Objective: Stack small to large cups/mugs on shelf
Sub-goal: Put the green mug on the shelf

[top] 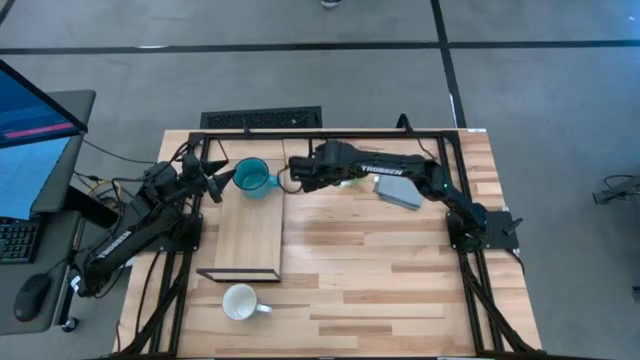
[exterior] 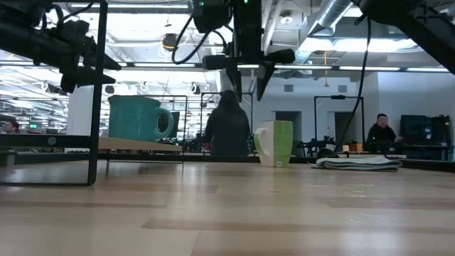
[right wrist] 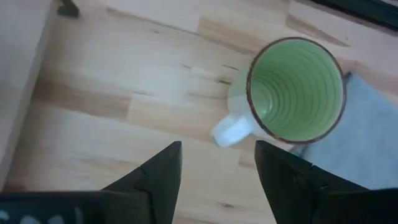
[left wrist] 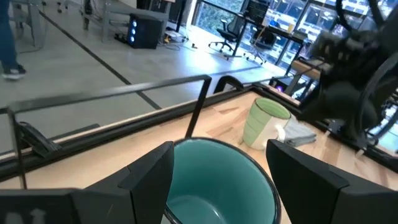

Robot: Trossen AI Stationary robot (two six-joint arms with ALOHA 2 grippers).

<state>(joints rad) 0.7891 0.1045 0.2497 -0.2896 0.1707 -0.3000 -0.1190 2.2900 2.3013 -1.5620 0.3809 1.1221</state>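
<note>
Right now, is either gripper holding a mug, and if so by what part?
Neither holds anything. The left gripper is open near the teal mug on the shelf, not closed on it. The right gripper hangs open above the light green mug.

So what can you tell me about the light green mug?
The light green mug is pale green with a brownish rim, ridged rings inside and a white handle. It looks ceramic, stands upright and looks empty on the wooden tabletop, right beside the grey pad. The right gripper hovers above it, jaws open, not touching.
</note>
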